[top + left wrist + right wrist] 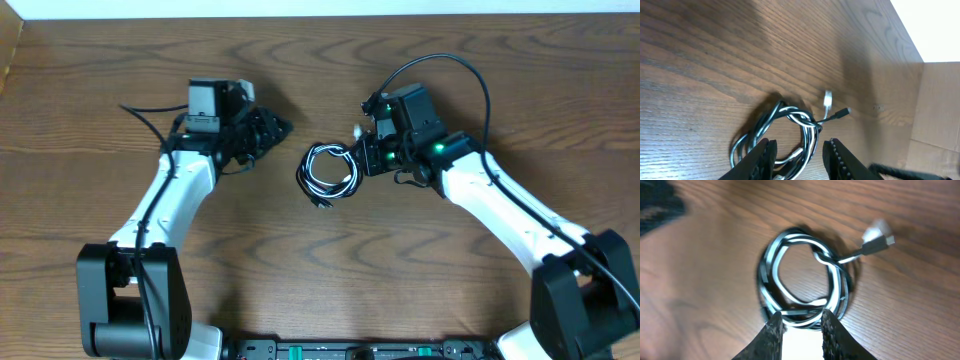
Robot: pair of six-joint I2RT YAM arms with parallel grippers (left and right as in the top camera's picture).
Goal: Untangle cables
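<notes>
While the cables (pixel 328 172) are lying in one loose coil near the middle of the tabletop (pixel 100 80), white and black strands wound together, the right claw (pixel 801 314) is standing narrowly parted, its tips hovering above the coil's edge and gripping nothing. The left claw (pixel 800 144) is hovering partly open and empty just beside the coil. Both the left arm (pixel 170 195) and the right arm (pixel 500 205) are reaching inward, wrists angling toward the coil. I am counting one coil, a silver-tipped plug (pixel 827 99), a black plug (pixel 842 113), and two claws.

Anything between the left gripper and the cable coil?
No. The overhead view shows only bare table between the left gripper and the cables.
</notes>
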